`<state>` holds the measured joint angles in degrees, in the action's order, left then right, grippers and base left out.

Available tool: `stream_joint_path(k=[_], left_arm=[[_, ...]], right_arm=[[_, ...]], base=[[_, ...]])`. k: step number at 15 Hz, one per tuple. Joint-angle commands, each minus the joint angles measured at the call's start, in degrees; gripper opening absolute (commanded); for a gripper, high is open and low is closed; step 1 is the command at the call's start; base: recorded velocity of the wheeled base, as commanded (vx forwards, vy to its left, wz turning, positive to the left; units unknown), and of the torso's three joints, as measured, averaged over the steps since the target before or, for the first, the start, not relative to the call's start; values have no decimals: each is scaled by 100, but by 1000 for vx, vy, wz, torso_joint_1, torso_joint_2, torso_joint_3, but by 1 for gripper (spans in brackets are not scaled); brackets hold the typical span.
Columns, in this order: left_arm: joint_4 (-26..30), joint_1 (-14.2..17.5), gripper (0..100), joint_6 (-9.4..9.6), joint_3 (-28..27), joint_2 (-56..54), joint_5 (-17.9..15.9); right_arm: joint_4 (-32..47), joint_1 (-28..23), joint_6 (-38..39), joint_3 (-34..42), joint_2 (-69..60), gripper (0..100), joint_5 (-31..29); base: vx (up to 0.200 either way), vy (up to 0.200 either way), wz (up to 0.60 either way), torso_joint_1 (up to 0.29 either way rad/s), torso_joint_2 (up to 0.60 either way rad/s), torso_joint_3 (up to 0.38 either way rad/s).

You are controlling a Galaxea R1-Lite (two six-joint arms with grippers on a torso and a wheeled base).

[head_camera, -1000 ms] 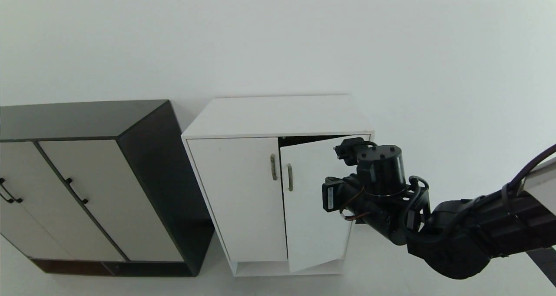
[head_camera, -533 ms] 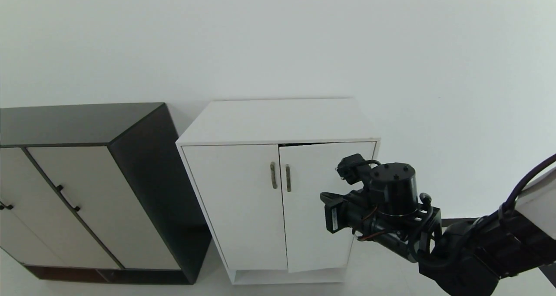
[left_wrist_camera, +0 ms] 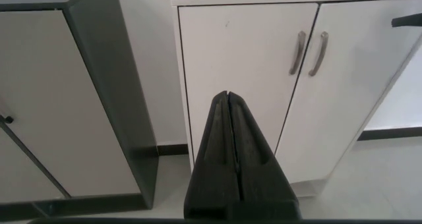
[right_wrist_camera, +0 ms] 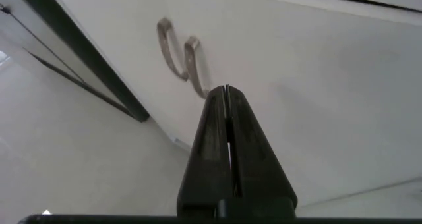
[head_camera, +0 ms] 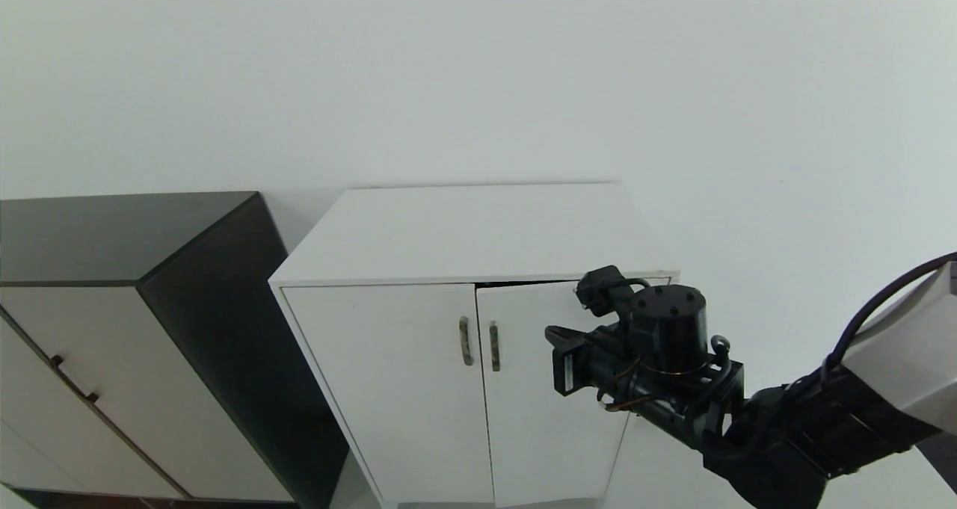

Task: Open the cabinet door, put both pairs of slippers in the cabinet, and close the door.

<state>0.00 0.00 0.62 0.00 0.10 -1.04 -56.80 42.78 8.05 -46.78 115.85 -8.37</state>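
Far left, dark cabinet (head_camera: 202, 329): just beside the white cabinet (head_camera: 463, 232); pale doors shut.
Left gripper (left_wrist_camera: 227, 99): jaws pressed together, empty, held well back, facing the left door (left_wrist_camera: 244, 72).
Left door: shut; its handle (head_camera: 465, 341) sits at the centre seam.
Right door (head_camera: 546, 419): nearly flush, with a thin dark gap along its top edge.
Right gripper (right_wrist_camera: 226, 95): jaws pressed together, empty, tip close to the right door beside the right handle (right_wrist_camera: 196, 66); contact cannot be told.
Progress: likely the closing push, almost finished; slippers presumably inside, hidden behind the doors. Left to do: seat the right door fully.
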Motion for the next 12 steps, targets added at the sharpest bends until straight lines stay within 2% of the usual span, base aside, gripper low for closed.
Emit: stream_joint_path(k=[1,12], left_arm=[[0,0,0,-1,0,-1,-2],[0,0,0,-1,0,-1,-2]], right_arm=[[-68,-41,-14,-95,298,0,-6],[-68,-542,-14,-1071,1028,0,-6]], base=[[0,0,0,0,0,0],[0,0,0,0,0,0]])
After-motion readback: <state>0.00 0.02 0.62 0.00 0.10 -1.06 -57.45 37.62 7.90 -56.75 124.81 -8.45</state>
